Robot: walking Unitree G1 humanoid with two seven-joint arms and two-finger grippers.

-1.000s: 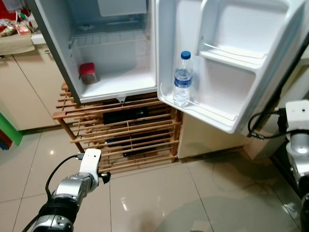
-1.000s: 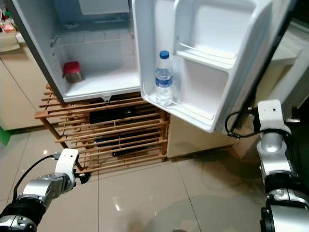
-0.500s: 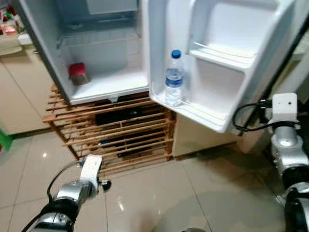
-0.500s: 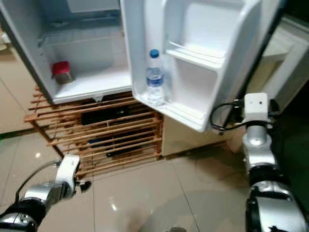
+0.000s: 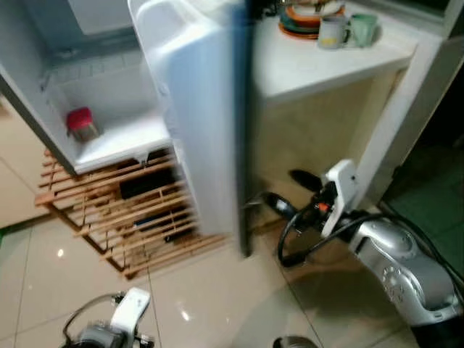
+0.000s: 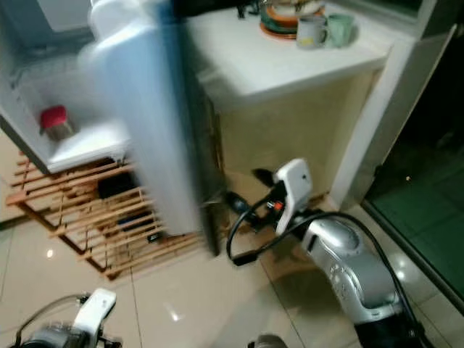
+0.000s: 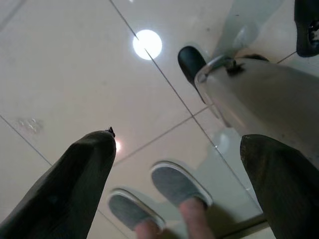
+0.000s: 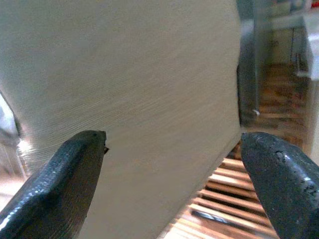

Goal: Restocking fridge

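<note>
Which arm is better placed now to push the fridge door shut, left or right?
Probably the right. The right gripper is open beside the fridge door, behind its edge. The left gripper hangs low, pointing at the floor.

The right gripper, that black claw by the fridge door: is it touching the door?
Cannot tell. In the left eye view the right gripper reaches toward the blurred fridge door, with one finger near its edge, but blur hides any contact or gap.

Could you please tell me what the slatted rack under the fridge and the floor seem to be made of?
The slatted rack looks like unfinished light wood: thin orange-brown slats with gaps between them. The floor looks like glossy pale ceramic tile: grout lines and bright lamp reflections, though polished stone is possible.
</note>
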